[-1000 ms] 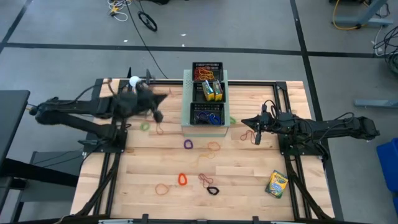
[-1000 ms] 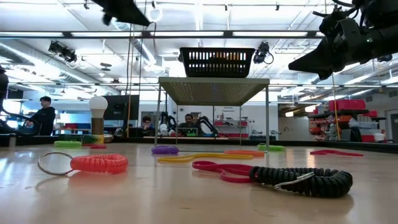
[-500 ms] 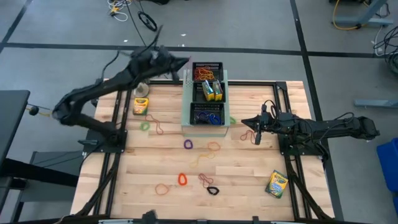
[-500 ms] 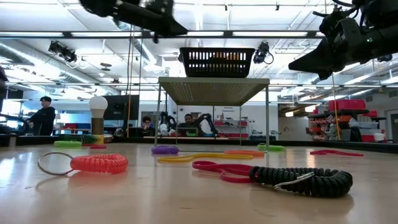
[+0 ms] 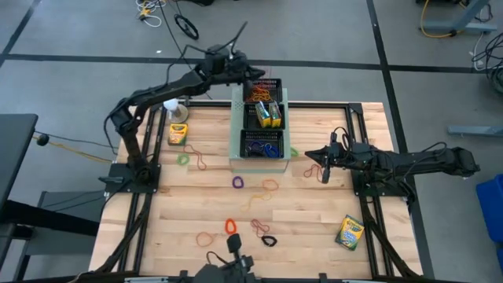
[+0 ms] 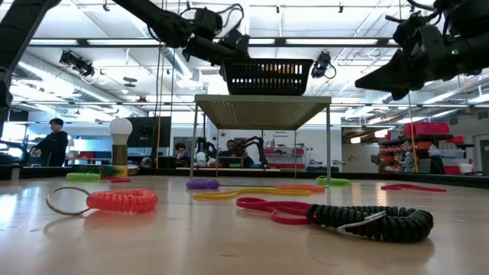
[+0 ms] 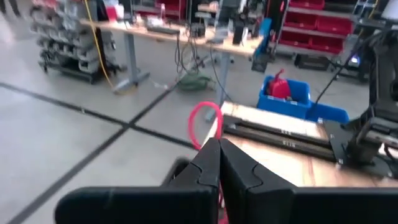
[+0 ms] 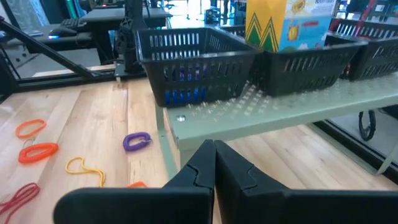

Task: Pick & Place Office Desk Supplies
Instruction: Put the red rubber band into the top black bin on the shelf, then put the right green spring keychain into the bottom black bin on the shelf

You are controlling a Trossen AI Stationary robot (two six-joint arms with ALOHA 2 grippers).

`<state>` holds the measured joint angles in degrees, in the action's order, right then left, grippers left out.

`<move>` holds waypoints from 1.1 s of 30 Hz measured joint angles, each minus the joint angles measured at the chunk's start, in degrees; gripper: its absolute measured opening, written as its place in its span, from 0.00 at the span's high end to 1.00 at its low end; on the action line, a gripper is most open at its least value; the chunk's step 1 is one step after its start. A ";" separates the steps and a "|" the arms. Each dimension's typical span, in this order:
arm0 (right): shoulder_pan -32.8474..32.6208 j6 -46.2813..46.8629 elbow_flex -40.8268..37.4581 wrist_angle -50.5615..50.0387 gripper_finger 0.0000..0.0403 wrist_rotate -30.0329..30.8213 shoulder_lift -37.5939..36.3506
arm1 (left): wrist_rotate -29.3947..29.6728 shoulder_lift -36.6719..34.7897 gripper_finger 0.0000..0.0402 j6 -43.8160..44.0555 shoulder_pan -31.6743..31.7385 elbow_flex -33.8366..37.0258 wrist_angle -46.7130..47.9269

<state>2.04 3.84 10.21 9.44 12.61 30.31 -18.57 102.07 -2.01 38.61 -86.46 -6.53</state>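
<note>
Three black mesh trays (image 5: 262,118) sit in a row on the pale-green perforated box (image 5: 235,161) at the table's far middle, high view. Left gripper (image 5: 250,75) reaches over the farthest tray's rim, fingers clenched on a red rubber band (image 7: 200,122). Right gripper (image 5: 308,155) hangs beside the box's near-right corner, fingers pressed together, nothing held. Loose bands lie across the wood table (image 5: 314,228): purple band (image 5: 238,182), orange coil (image 5: 230,226), black coil (image 5: 269,240). One crayon box (image 5: 178,134) lies nr the left arm's base, another crayon box (image 5: 349,232) at near right.

Low view: black coil & orange coil in front; left gripper up by the raised tray.

L wrist view: red loop pinched at the shut tips.

R wrist view: shut tips face the nearest tray w/ blue bands.
</note>
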 joint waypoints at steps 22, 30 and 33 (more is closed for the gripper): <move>0.04 -6.03 -1.39 9.38 0.99 0.29 0.03 | 3.18 -4.73 0.63 -7.88 0.00 0.09 13.03; 1.12 -10.23 -1.39 14.11 0.99 1.74 0.03 | 1.78 -17.24 0.81 -10.31 -0.75 10.78 21.48; 2.46 -11.18 -1.39 14.66 0.99 1.72 0.06 | 0.55 -23.60 0.91 -9.47 -1.69 23.24 15.61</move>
<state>4.50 -7.35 8.82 24.10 14.33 30.37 -18.02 78.47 -11.47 36.92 -63.22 9.08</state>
